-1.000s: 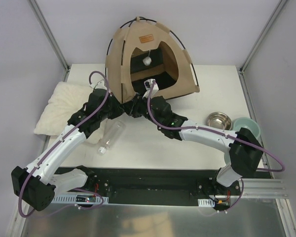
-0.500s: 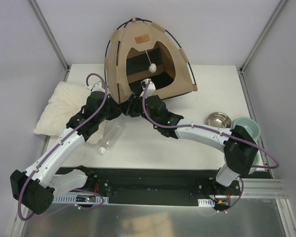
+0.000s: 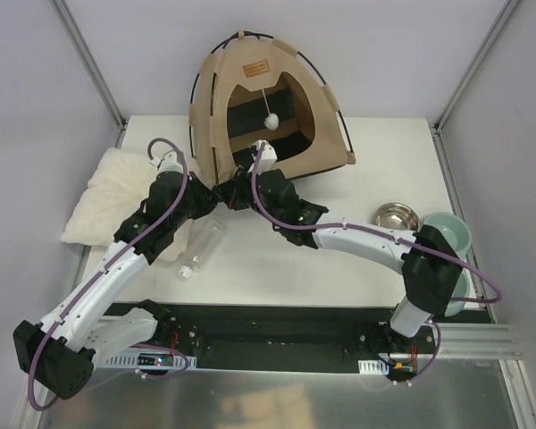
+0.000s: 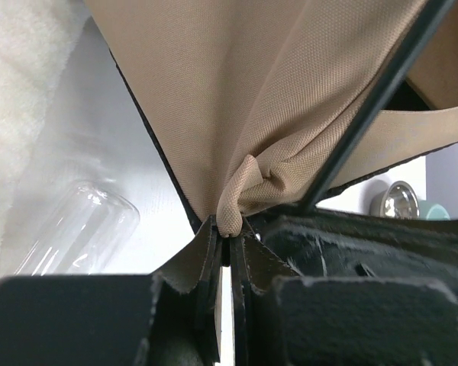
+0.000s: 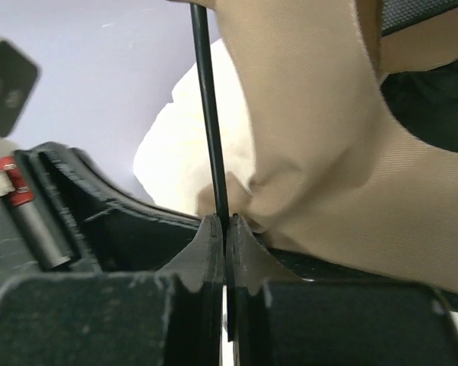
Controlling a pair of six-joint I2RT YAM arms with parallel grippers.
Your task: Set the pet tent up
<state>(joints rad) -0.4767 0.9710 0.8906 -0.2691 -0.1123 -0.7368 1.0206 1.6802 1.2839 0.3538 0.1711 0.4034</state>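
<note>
pet tent (image 3: 216,107), brown label (image 3: 255,69) illegible

The top external camera sits high above and behind the arm bases. It looks down on the whole counter (image 3: 277,259), with the bases at 6 o'clock and the pet tent (image 3: 213,116) at 12. Each wrist camera sits just behind its own pincer, looking along the fingers from very close: left pincer (image 4: 227,232), right pincer (image 5: 225,226). All three views share the tent's near corner and the pillow (image 3: 107,201).
</note>
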